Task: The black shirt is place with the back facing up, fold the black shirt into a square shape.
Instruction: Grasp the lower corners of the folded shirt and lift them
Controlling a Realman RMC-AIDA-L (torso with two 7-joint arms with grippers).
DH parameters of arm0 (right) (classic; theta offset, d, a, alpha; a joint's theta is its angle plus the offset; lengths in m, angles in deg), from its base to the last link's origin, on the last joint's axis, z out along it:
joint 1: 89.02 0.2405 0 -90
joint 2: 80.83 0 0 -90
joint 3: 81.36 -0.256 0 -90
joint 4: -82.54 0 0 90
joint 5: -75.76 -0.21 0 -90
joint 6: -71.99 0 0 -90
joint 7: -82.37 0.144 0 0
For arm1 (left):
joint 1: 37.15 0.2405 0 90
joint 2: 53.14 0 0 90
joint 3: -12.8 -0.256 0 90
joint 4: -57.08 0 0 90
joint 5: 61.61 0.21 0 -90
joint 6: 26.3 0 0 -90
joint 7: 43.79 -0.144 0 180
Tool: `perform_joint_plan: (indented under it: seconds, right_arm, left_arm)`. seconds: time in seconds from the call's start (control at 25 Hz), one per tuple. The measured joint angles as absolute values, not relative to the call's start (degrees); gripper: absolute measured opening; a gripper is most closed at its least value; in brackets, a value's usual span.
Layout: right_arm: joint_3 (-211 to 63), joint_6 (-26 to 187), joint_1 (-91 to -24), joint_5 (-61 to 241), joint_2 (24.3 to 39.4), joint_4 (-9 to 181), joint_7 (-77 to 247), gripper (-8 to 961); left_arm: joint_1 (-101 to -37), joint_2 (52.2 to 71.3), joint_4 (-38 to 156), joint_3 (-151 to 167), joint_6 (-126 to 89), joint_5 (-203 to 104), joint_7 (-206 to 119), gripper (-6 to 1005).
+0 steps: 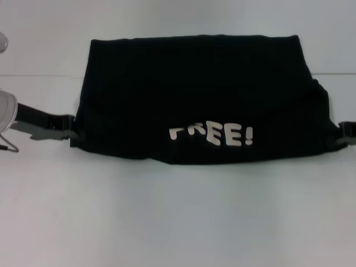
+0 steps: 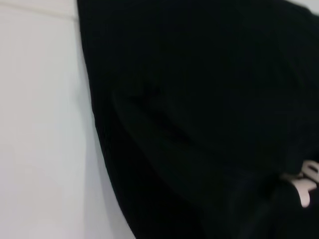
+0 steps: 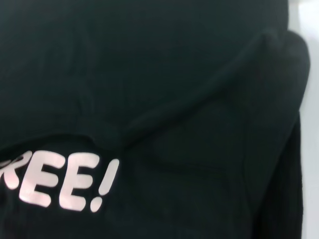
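With one black shirt [image 1: 200, 94] folded, two grippers flanking

White block lettering "FREE!" on the black shirt [image 1: 194, 94], near its front edge; first letters partly creased. No other readable text.

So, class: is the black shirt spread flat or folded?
Folded. The black shirt forms a wide bundle on the table, overlapping layers visible, "FREE!" lettering near its front edge.

Plain white table [image 1: 178, 222], even light
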State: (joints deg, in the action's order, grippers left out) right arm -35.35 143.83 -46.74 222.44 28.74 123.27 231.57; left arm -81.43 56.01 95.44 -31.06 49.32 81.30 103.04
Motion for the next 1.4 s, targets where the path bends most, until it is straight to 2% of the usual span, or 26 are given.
perform_joint_plan:
  seconds: [0.16,0.24,0.6,1.04,1.4]
  right_arm:
    - [-35.4,150.3,-48.2,222.5,27.33,123.7,231.9,62]
    - [-35.3,153.3,-49.3,222.6,27.10,124.8,232.2,62]
    - [-35.4,163.1,-54.6,222.7,27.46,132.8,232.5,62]
    - [-35.3,162.9,-53.8,225.4,28.03,132.5,232.0,63]
    - [-34.9,168.7,-55.3,225.8,28.14,132.9,230.9,62]
  left_arm:
    - [-80.5,55.80,98.3,-31.5,56.5,82.9,102.0,32]
    - [-79.7,55.96,100.0,-31.5,60.0,83.3,101.6,32]
    - [-76.5,55.85,103.2,-31.3,69.6,84.1,99.2,33]
    - [-76.2,56.17,102.9,-31.1,68.8,87.7,99.2,32]
    - [-75.0,56.46,104.4,-31.3,76.7,87.8,96.8,32]
